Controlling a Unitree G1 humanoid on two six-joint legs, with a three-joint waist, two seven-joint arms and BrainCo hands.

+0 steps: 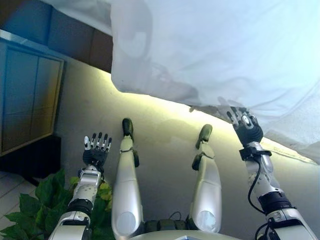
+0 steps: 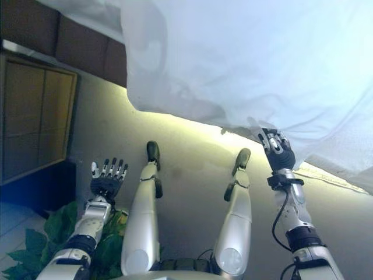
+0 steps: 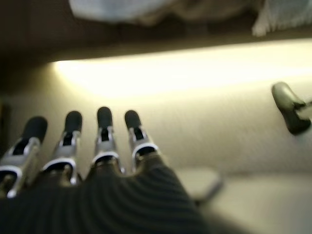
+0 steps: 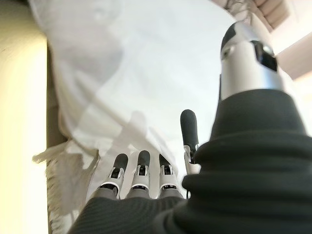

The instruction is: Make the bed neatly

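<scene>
A white quilt (image 1: pixel 215 55) hangs over the bed's near edge, its lower hem rumpled and loose. My right hand (image 1: pixel 246 126) is raised at that hem with straight fingers, touching or just short of the cloth. In the right wrist view its fingers (image 4: pixel 142 171) are straight and point at the white quilt (image 4: pixel 141 83), holding nothing. My left hand (image 1: pixel 97 149) is low at the left, away from the bed, with fingers straight and empty. In the left wrist view its fingers (image 3: pixel 102 136) point toward the lit strip under the bed.
A dark bed frame (image 1: pixel 80 40) runs at the upper left. A fringed pale cloth (image 1: pixel 295 130) lies under the quilt at the right. A dark cabinet (image 1: pixel 27 95) stands at the left, with a green leafy plant (image 1: pixel 40 205) by my left arm.
</scene>
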